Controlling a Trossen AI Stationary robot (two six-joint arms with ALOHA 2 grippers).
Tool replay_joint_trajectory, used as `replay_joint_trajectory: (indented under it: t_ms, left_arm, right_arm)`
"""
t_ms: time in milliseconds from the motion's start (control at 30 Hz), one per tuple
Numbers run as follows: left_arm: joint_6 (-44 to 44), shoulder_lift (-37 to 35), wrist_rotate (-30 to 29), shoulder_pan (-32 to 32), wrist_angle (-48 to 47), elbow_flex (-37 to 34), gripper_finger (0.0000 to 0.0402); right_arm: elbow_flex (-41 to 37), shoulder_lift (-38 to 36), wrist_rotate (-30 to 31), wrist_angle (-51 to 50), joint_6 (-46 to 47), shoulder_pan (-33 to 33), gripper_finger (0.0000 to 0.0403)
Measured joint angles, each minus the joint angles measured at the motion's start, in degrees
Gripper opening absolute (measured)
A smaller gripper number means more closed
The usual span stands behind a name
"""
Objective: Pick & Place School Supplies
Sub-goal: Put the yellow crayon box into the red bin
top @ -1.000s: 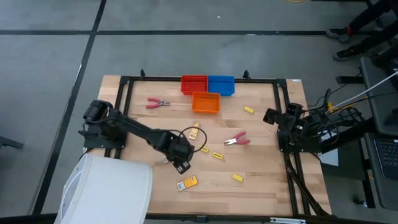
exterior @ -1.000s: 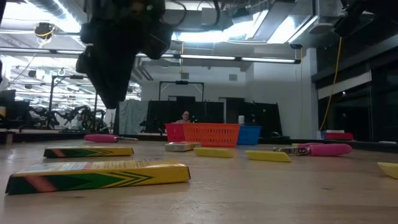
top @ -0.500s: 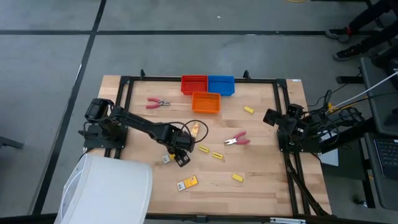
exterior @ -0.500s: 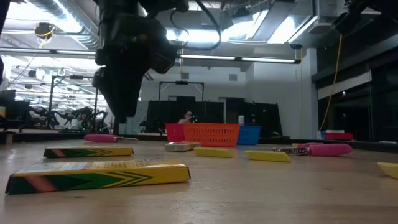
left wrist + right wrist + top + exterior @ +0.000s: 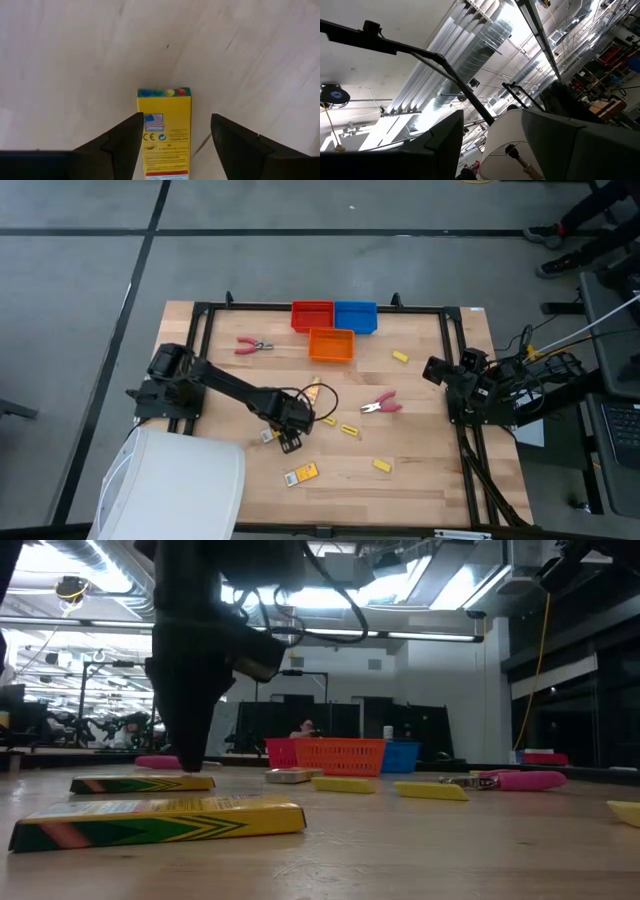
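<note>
Left claw (image 5: 172,145) wide apart, straddling yellow crayon packet (image 5: 165,131), fingers clear of it.

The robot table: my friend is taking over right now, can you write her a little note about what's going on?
Left gripper: open, lowered over a yellow crayon box mid-table, one finger either side, not closed on it.
Right gripper: parked at the table's right edge, holding nothing visible.
Supplies: all loose on the table. Second crayon box near the front edge, another packet by the left arm, small yellow blocks scattered, pink-handled tool back left, another in the middle.
Bins: red, blue, orange at the back; nothing visible inside.
Done: nothing placed.
Left: everything.
</note>
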Motion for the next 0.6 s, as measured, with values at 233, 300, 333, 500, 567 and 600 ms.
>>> replay_joint_trajectory:
  t_ms: [233, 300, 333, 500, 567, 600]
  left_arm:
    - [-2.7, 0.6, -0.3, 0.0, -0.6, 0.0, 0.0248]
    - [-2.7, 0.6, -0.5, 0.0, -0.7, 0.0, 0.0248]
    - [-2.7, 0.6, -0.7, 0.0, -0.8, 0.0, 0.0247]
    - [-3.5, 0.6, 0.2, 0.2, -0.9, -2.2, 0.0248]
    - [-4.1, 0.4, 0.7, 0.5, -0.2, -3.0, 0.0246]
    - [-4.2, 0.4, 0.8, 0.6, -0.1, -3.2, 0.0244]
  right_arm:
    - [0.0, 0.0, 0.3, 0.0, 0.4, 0.0, 0.0205]
    - [0.0, 0.0, 0.3, 0.0, 0.4, 0.0, 0.0205]
    - [0.0, 0.0, 0.3, 0.0, 0.4, 0.0, 0.0205]
    - [0.0, 0.0, 1.4, 0.0, 0.3, 0.0, 0.0205]
    - [0.0, 0.0, 1.6, 0.0, 0.2, 0.0, 0.0205]
    - [0.0, 0.0, 1.6, 0.0, 0.2, 0.0, 0.0205]
